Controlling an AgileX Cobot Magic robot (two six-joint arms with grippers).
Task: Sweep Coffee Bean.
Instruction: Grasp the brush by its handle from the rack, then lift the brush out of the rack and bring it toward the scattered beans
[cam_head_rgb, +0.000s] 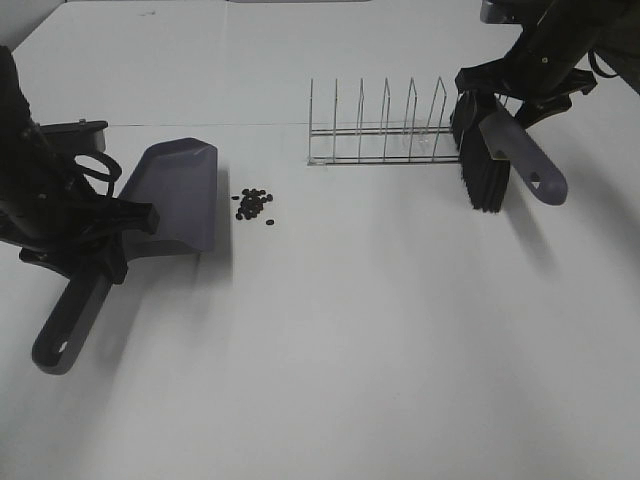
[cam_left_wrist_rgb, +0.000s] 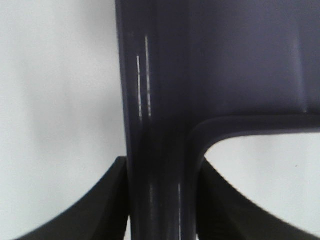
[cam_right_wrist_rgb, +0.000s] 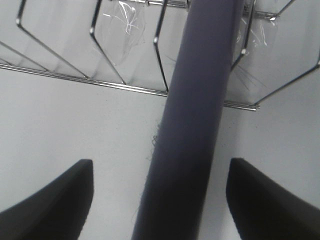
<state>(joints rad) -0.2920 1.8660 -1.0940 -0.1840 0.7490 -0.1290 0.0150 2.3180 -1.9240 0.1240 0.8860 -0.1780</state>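
Observation:
The coffee beans (cam_head_rgb: 255, 205) lie in a small loose cluster on the white table, just right of the blade of the grey-purple dustpan (cam_head_rgb: 178, 195). My left gripper (cam_head_rgb: 95, 240) is shut on the dustpan's handle; in the left wrist view its fingers (cam_left_wrist_rgb: 112, 200) press both sides of the handle (cam_left_wrist_rgb: 160, 150). The brush (cam_head_rgb: 482, 165), with black bristles and a grey handle, stands at the right end of the wire rack. My right gripper (cam_head_rgb: 510, 100) straddles the brush handle (cam_right_wrist_rgb: 195, 125), jaws open, with table showing on both sides of the handle.
A wire dish rack (cam_head_rgb: 385, 130) stands at the back, between the beans and the brush; it also shows in the right wrist view (cam_right_wrist_rgb: 115, 85). The table's far edge (cam_head_rgb: 300, 5) runs along the back.

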